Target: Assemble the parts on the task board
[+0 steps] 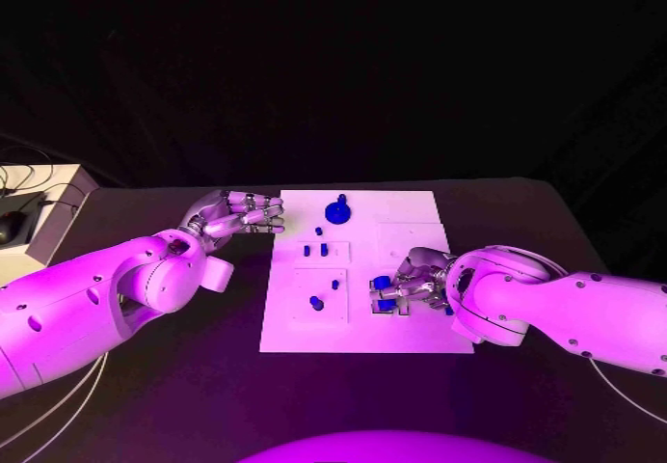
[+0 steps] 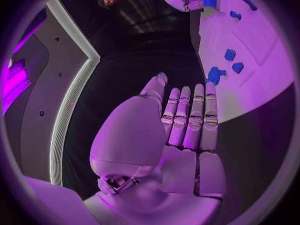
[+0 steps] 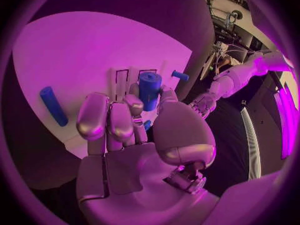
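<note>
My right hand [image 1: 412, 285], at the task board's [image 1: 417, 207] four o'clock, pinches a blue cylinder part [image 3: 149, 90]; left hand [image 1: 239, 214] flat, empty at ten o'clock; a loose pinch risks dropping it.

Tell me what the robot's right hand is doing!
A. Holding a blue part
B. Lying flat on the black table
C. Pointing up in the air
A: the right hand has its fingers closed around a blue part above the white task board.
</note>
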Controlling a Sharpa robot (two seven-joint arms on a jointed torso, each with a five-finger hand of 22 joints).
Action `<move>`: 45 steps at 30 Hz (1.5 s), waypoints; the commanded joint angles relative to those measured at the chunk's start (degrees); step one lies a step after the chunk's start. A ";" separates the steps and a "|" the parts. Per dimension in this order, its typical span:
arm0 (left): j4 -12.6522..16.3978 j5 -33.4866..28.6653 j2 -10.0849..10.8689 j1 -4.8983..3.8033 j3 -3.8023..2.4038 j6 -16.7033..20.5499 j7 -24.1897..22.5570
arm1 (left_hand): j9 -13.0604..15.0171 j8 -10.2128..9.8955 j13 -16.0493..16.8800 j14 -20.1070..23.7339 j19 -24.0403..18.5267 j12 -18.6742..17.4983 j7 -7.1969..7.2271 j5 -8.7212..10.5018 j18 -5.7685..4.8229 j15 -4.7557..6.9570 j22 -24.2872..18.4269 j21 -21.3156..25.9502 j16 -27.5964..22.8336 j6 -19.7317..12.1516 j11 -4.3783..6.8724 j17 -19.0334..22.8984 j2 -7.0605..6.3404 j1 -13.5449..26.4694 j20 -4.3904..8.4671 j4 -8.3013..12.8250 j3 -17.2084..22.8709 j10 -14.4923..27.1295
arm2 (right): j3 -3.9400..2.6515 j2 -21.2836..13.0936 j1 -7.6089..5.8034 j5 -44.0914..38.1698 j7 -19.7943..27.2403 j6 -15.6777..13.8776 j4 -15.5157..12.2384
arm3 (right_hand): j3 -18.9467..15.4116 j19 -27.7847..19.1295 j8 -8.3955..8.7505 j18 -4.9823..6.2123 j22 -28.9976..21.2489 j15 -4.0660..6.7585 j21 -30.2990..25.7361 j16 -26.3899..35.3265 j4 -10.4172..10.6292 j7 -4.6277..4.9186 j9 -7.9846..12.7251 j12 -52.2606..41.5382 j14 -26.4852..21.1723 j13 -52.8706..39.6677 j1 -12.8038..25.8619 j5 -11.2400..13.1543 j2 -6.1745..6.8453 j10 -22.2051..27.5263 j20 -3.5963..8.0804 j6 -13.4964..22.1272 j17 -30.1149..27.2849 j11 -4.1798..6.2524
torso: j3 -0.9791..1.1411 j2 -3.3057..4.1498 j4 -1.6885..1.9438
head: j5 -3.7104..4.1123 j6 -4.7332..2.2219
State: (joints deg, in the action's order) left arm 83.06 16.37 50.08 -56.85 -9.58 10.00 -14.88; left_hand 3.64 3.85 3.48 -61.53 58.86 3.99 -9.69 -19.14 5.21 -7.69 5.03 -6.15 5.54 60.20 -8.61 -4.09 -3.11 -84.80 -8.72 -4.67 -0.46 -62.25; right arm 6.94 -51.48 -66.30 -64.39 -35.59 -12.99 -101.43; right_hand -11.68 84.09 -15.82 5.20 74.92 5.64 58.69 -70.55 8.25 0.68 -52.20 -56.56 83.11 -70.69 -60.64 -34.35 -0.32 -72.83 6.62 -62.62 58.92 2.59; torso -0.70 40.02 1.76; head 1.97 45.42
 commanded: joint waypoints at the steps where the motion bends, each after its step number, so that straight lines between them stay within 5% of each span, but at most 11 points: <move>1: 0.25 -0.25 0.07 0.04 -0.05 -0.85 -0.22 | -0.01 -0.20 -0.05 0.39 0.04 -0.20 -0.04 -0.20 0.28 -0.10 -0.09 -0.02 0.21 -0.38 0.06 0.04 0.30 -0.35 -0.44 -0.44 -0.02 0.41 | 0.02 0.26 0.08 -0.99 -0.06 0.73 0.46 | 0.68 3.36 0.12 -1.09 7.84 0.52 0.24 0.35 -1.00 -0.12 -0.02 0.39 -0.01 0.10 -0.89 1.16 -1.77 -0.09 0.30 -0.15 -0.02 0.41 | -0.03 0.01 0.07 | -0.03 0.11; 21: 0.42 -0.25 0.37 0.03 -0.05 -0.79 -0.18 | -0.01 -0.20 -0.05 0.43 0.03 -0.20 0.03 -0.19 0.28 -0.10 -0.14 -0.02 0.21 -0.34 0.06 0.04 0.29 -0.31 -0.46 -0.50 -0.07 0.44 | 0.02 0.94 0.17 -1.35 -0.06 0.39 1.71 | 0.07 3.33 0.28 -1.05 7.82 0.41 0.11 0.45 -0.17 0.04 0.14 0.86 0.00 0.35 0.34 8.42 -1.28 0.14 0.20 -0.16 0.02 0.26 | 0.05 0.01 -0.04 | -0.25 0.26; 26: 0.44 -0.25 0.43 0.03 -0.05 -0.76 -0.18 | -0.01 -0.20 -0.05 0.45 0.02 -0.20 0.00 -0.19 0.27 -0.11 -0.16 -0.01 0.20 -0.37 0.05 0.04 0.27 -0.27 -0.47 -0.53 -0.10 0.48 | 0.02 0.91 0.19 -1.49 0.00 0.21 1.67 | 0.38 3.33 0.32 -1.02 7.81 0.38 0.06 0.48 0.98 0.07 0.24 0.96 0.01 0.47 1.29 12.95 -0.14 0.16 0.15 -0.21 0.07 0.22 | 0.04 0.00 -0.03 | -0.24 0.29; 29: 0.44 -0.25 0.45 0.03 -0.05 -0.76 -0.18 | -0.01 -0.20 -0.05 0.45 0.02 -0.20 0.00 -0.19 0.27 -0.11 -0.16 -0.01 0.20 -0.37 0.05 0.04 0.27 -0.27 -0.47 -0.53 -0.10 0.48 | 0.02 0.85 0.21 -1.69 0.04 0.05 1.54 | 2.06 3.35 0.35 -1.02 7.83 0.38 0.10 0.49 2.68 0.08 0.35 0.88 0.03 0.47 1.94 15.05 1.68 0.14 0.13 -0.26 0.13 0.17 | 0.05 0.00 -0.05 | -0.22 0.30; 36: 0.44 -0.25 0.47 0.03 -0.05 -0.73 -0.19 | -0.01 -0.20 -0.05 0.45 0.02 -0.20 0.00 -0.19 0.27 -0.11 -0.16 -0.01 0.20 -0.37 0.05 0.04 0.27 -0.27 -0.47 -0.53 -0.10 0.48 | 0.02 0.65 0.31 -2.35 0.08 -0.41 1.15 | 4.93 3.37 0.33 -1.01 7.85 0.37 0.19 0.54 5.53 0.10 0.42 0.86 0.03 0.52 2.34 16.80 4.26 0.12 0.13 -0.33 0.19 0.19 | 0.04 0.00 -0.03 | -0.23 0.35; 45: 0.45 -0.25 0.49 0.03 -0.05 -1.06 -0.01 | -0.02 -0.22 -0.05 0.42 0.15 -0.21 0.07 -0.19 0.33 -0.09 -0.16 -0.08 0.25 -0.36 0.07 0.04 0.34 -0.27 -0.44 -0.57 -0.12 0.45 | 0.02 0.37 0.35 -3.18 0.15 -1.13 0.82 | 5.41 3.32 0.32 -1.01 7.81 0.36 -0.02 0.69 6.16 0.10 0.41 0.84 0.05 0.51 2.39 16.93 4.86 0.10 0.14 -0.35 0.04 0.20 | 0.04 0.02 0.04 | -0.25 0.36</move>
State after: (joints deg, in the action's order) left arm 83.33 16.36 50.58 -56.85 -9.58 9.96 -14.73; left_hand 3.64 3.85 3.48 -61.53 58.86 3.99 -9.69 -19.14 5.21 -7.69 4.91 -6.15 5.54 60.20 -8.60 -4.09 -3.11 -84.80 -8.72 -4.83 -0.62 -62.25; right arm 6.98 -50.99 -65.96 -66.16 -35.39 -13.32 -100.60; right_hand -6.14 84.09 -15.73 5.21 74.93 5.64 58.68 -70.05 14.14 0.74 -51.74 -55.89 83.11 -70.23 -58.30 -17.51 4.17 -72.46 6.62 -62.92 59.01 2.97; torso -0.65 40.02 1.74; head 1.74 45.79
